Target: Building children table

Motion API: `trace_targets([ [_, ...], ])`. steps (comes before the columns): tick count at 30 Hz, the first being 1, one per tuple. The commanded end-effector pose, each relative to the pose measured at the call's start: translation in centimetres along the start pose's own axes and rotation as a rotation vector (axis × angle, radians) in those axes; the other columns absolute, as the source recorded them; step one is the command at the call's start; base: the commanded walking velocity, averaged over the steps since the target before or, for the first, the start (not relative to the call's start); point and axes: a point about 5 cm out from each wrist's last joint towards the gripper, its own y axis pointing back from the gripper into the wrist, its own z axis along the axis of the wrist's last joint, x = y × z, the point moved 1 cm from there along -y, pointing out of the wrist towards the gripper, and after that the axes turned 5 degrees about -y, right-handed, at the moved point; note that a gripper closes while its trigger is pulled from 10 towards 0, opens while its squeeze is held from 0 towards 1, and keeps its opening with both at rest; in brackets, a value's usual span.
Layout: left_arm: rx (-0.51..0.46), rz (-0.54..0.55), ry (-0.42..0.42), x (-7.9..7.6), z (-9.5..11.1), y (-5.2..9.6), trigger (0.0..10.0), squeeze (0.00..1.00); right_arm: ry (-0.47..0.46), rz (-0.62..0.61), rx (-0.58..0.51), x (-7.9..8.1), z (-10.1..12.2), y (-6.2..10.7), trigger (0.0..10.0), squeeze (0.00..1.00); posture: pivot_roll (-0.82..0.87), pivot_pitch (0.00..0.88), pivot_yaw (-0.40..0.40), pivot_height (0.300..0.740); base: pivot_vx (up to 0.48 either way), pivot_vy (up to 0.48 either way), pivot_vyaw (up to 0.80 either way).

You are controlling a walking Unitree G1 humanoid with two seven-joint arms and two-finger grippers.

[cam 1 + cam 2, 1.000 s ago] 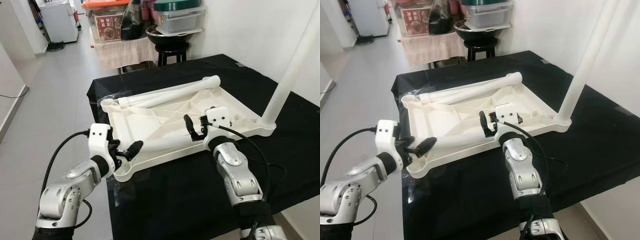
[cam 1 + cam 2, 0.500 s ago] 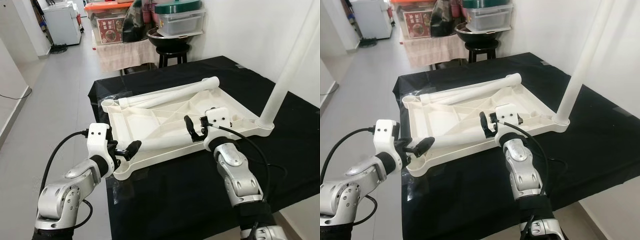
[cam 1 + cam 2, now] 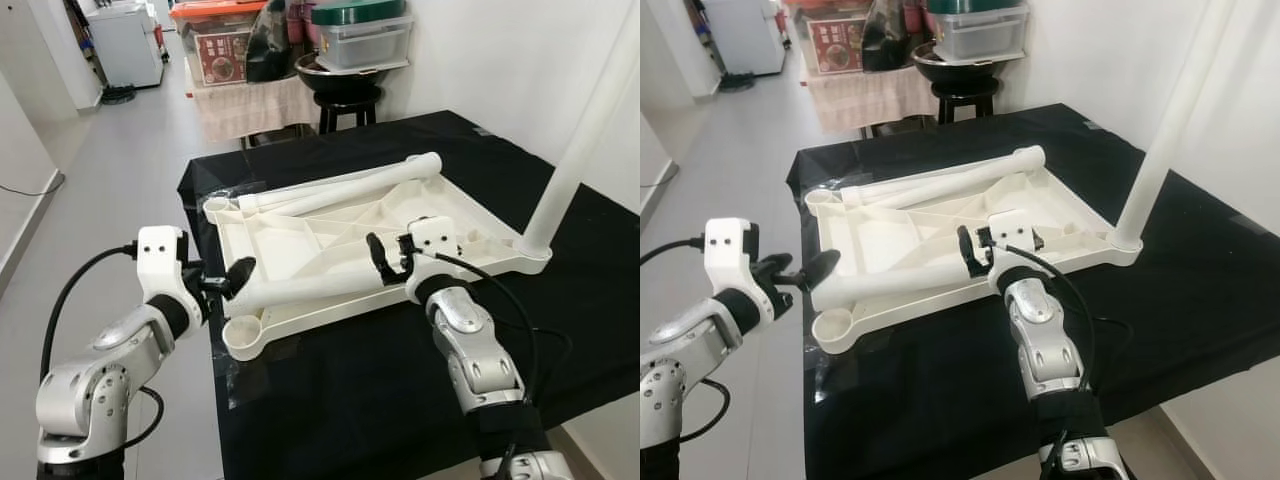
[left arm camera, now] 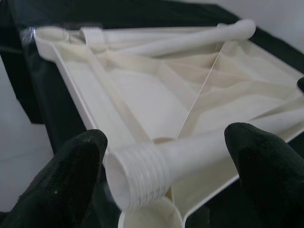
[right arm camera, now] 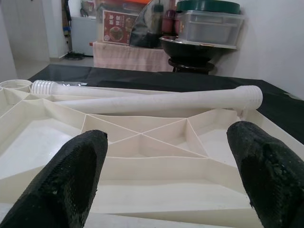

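A white children's tabletop (image 3: 300, 235) lies upside down on the black table (image 3: 380, 390). One white leg (image 3: 580, 140) stands upright in its right corner socket. Two more legs (image 3: 350, 185) lie along the far rim. A loose leg (image 3: 310, 285) lies across the near rim, its threaded end (image 4: 137, 173) above the near-left corner socket (image 3: 243, 338). My left gripper (image 3: 232, 275) is open, one finger on each side of that threaded end. At the leg's other end, my right gripper (image 3: 385, 258) is open above the leg, its fingers (image 5: 78, 171) wide apart.
The table's near-left edge drops to grey floor (image 3: 90, 200) on the left. Behind the table stand a black stool (image 3: 345, 100) with a bowl and lidded boxes, a cloth-covered stand (image 3: 245, 100) and a white appliance (image 3: 125, 40). A white wall runs on the right.
My left arm has drawn back to the left, away from the near-left corner socket. The loose leg's threaded end now pokes out past the rim. The right arm has hardly moved.
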Motion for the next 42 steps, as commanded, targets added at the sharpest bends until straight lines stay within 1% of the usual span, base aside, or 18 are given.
trace_targets([
  [1, 0.015, 0.013, 0.008, 0.3, -0.2, 0.3, 10.0, 0.00, -0.010, 0.009, 0.021, 0.2, -0.3, 0.0, 10.0, 0.00, -0.01, 0.000, 0.030, 0.740, 0.000, 0.000, 0.00],
  [5, 0.050, 0.043, 0.061, 0.9, -1.1, 0.3, 10.0, 0.00, -0.009, 0.007, 0.024, 0.1, -0.4, 0.0, 10.0, 0.00, -0.01, 0.000, 0.027, 0.740, 0.000, 0.000, 0.00],
  [7, 0.069, 0.044, 0.110, 1.2, -1.6, 0.2, 10.0, 0.00, -0.009, 0.007, 0.024, 0.1, -0.4, 0.0, 10.0, 0.00, -0.01, 0.000, 0.027, 0.740, 0.000, 0.000, 0.00],
  [8, 0.069, 0.044, 0.110, 1.2, -1.6, 0.2, 10.0, 0.00, -0.009, 0.007, 0.024, 0.1, -0.4, 0.0, 10.0, 0.00, -0.01, 0.000, 0.027, 0.740, 0.000, 0.000, 0.00],
  [10, 0.087, 0.028, 0.154, 1.3, -2.1, 0.1, 10.0, 0.00, -0.008, 0.007, 0.024, 0.1, -0.4, 0.0, 10.0, 0.00, -0.01, 0.000, 0.026, 0.740, 0.000, 0.000, 0.00],
  [11, 0.087, 0.028, 0.154, 1.3, -2.1, 0.1, 10.0, 0.00, -0.008, 0.007, 0.024, 0.1, -0.4, 0.0, 10.0, 0.00, -0.01, 0.000, 0.026, 0.740, 0.000, 0.000, 0.00],
  [12, 0.101, 0.005, 0.203, 1.3, -2.7, -0.1, 10.0, 0.00, -0.006, 0.006, 0.025, 0.1, -0.4, 0.0, 10.0, 0.00, -0.01, 0.000, 0.026, 0.740, 0.000, 0.000, 0.00],
  [15, 0.113, -0.001, 0.211, 1.5, -3.0, -0.3, 10.0, 0.00, -0.004, 0.005, 0.025, 0.1, -0.4, 0.0, 10.0, 0.00, -0.01, 0.000, 0.026, 0.740, 0.000, 0.000, 0.00],
  [20, 0.118, -0.075, 0.278, 0.7, -3.1, -0.8, 10.0, 0.00, -0.002, 0.002, 0.024, 0.0, -0.4, 0.0, 10.0, 0.00, -0.02, 0.000, 0.026, 0.740, 0.000, 0.000, 0.00],
  [27, 0.127, -0.097, 0.309, 0.8, -3.2, -1.1, 10.0, 0.00, -0.001, -0.002, 0.023, -0.2, -0.3, 0.0, 10.0, 0.00, -0.02, 0.000, 0.025, 0.740, 0.000, 0.000, 0.00],
  [31, 0.145, -0.177, 0.363, 0.6, -3.5, -1.5, 10.0, 0.00, 0.000, -0.001, 0.022, 0.0, -0.3, -0.1, 10.0, 0.00, -0.03, 0.000, 0.024, 0.740, 0.000, 0.000, 0.00],
  [32, 0.150, -0.201, 0.389, 0.5, -3.6, -1.6, 10.0, 0.00, 0.000, 0.000, 0.021, 0.0, -0.3, -0.1, 10.0, 0.00, -0.03, 0.000, 0.025, 0.740, 0.000, 0.000, 0.00],
  [34, 0.154, -0.216, 0.408, 0.5, -3.7, -1.7, 10.0, 0.00, 0.000, 0.000, 0.021, 0.0, -0.2, 0.0, 10.0, 0.00, -0.03, 0.000, 0.025, 0.740, 0.000, 0.000, 0.00],
  [36, 0.176, -0.247, 0.447, 0.5, -4.1, -1.8, 10.0, 0.00, 0.002, -0.002, 0.020, -0.1, -0.2, 0.0, 10.0, 0.00, -0.03, 0.000, 0.025, 0.740, 0.000, 0.000, 0.00],
  [38, 0.204, -0.294, 0.526, 0.3, -4.7, -2.2, 10.0, 0.00, 0.004, -0.004, 0.020, -0.1, -0.2, 0.0, 10.0, 0.00, -0.04, 0.000, 0.026, 0.740, 0.000, 0.000, 0.00],
  [40, 0.204, -0.294, 0.526, 0.3, -4.7, -2.2, 10.0, 0.00, 0.004, -0.004, 0.020, -0.1, -0.2, 0.0, 10.0, 0.00, -0.04, 0.000, 0.026, 0.740, 0.000, 0.000, 0.00],
  [41, 0.214, -0.316, 0.553, 0.2, -4.9, -2.3, 10.0, 0.00, 0.004, -0.003, 0.019, -0.1, -0.2, 0.0, 10.0, 0.00, -0.04, 0.000, 0.028, 0.740, 0.000, 0.000, 0.00],
  [42, 0.214, -0.316, 0.553, 0.2, -4.9, -2.3, 10.0, 0.00, 0.004, -0.003, 0.019, -0.1, -0.2, 0.0, 10.0, 0.00, -0.04, 0.000, 0.028, 0.740, 0.000, 0.000, 0.00],
])
